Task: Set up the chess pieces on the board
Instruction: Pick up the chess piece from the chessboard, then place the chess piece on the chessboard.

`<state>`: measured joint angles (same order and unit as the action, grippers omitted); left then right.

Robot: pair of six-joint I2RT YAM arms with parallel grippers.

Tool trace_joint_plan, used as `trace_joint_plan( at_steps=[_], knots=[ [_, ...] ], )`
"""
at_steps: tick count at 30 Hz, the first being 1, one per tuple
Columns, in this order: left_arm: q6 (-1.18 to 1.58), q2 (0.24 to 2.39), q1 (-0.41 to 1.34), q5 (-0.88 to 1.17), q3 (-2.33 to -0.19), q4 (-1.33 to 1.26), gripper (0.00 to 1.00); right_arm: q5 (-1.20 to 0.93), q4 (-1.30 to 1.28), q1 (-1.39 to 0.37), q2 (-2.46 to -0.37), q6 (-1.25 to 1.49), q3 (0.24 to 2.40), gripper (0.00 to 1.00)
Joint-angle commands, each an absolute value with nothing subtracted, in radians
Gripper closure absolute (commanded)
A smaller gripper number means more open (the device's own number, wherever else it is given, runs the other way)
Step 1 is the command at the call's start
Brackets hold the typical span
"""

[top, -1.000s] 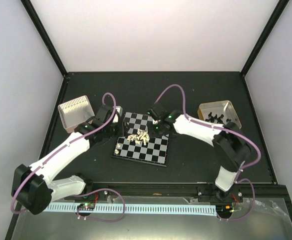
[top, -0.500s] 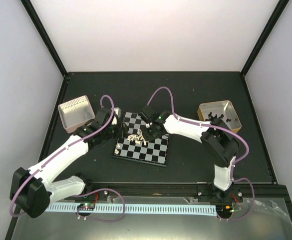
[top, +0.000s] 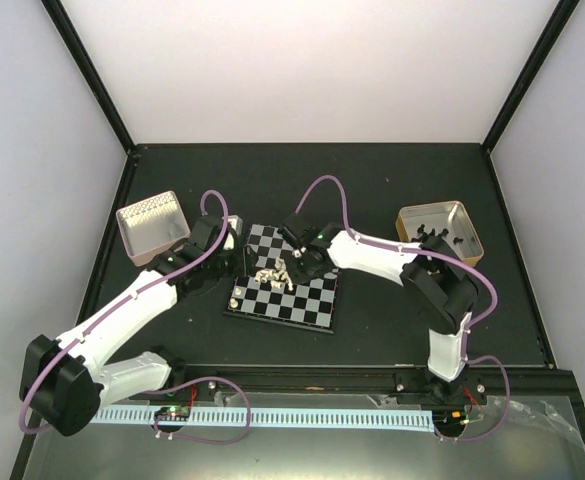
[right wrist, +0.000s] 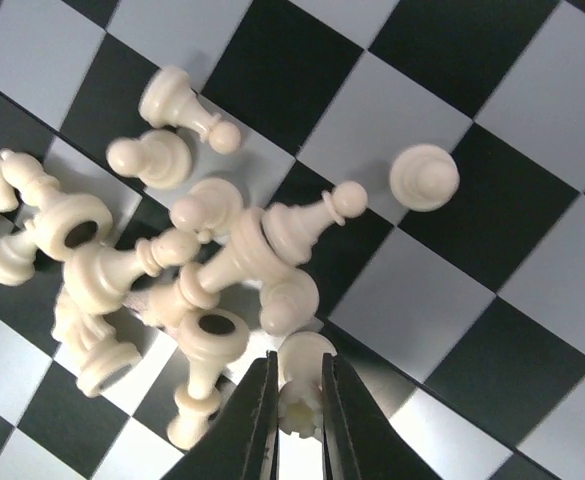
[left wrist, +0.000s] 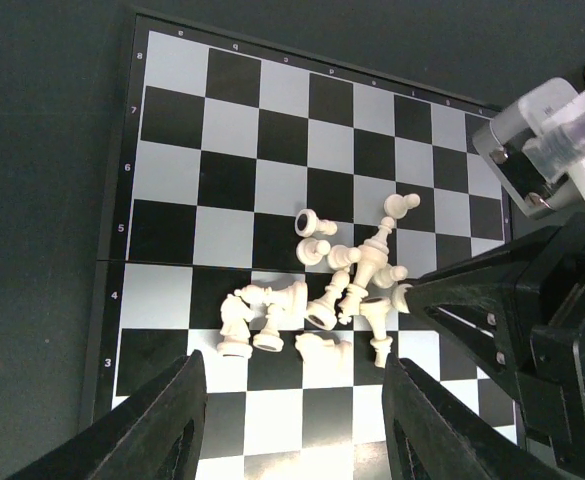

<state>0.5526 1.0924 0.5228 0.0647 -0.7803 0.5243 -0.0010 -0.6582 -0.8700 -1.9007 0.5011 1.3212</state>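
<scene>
At the far left of the dark matte tabletop (top: 272, 180) sits a square pinkish metal tin (top: 150, 225) with a ridged inner floor. Just right of it, the left gripper (left wrist: 292, 365) hangs over the left side of the board. Its two black fingers (left wrist: 157, 425) are spread wide, with nothing between them.

The small square chessboard of black and silvery-grey checks with a thin dark edge (left wrist: 232, 130) lies flat in the middle of the table, between the two arms. The tiny cream-white chess pieces (left wrist: 337, 290) are heaped in a loose cluster near the board's centre. Most are toppled and lie across one another, and a few stand upright on the pile's left side. In the right wrist view, one lone piece (right wrist: 424, 177) stands across the edge between a light and a dark square, apart from the heap.

The right gripper (right wrist: 299, 400) reaches down onto the right edge of the cluster. Its fingers (right wrist: 257, 420) are pinched together on a single cream-white piece (right wrist: 302, 365), which touches its neighbours in the pile.

Well to the right of the board rests a square tan metal tin (top: 412, 215) holding small black chess pieces (top: 432, 237).
</scene>
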Motion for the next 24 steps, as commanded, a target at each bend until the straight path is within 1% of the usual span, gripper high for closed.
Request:
trace_joint_plan(
  at_steps=[1,6,11,24],
  knots=[
    [0.557,1.069,0.516,0.074,-0.788,0.527,0.5,0.045,-0.681,-0.876,-1.823,0.509,1.262,0.92],
    [0.561,1.073,0.517,0.092,-0.787,0.513,0.5,0.037,-0.689,-0.876,-1.678,0.516,1.144,0.92],
    [0.566,1.078,0.517,0.104,-0.785,0.499,0.5,0.02,-0.705,-0.902,-1.588,0.531,1.054,0.92],
    [0.574,1.082,0.517,0.121,-0.776,0.489,0.5,-0.017,-0.721,-1.002,-1.571,0.584,0.966,0.91]
  ],
)
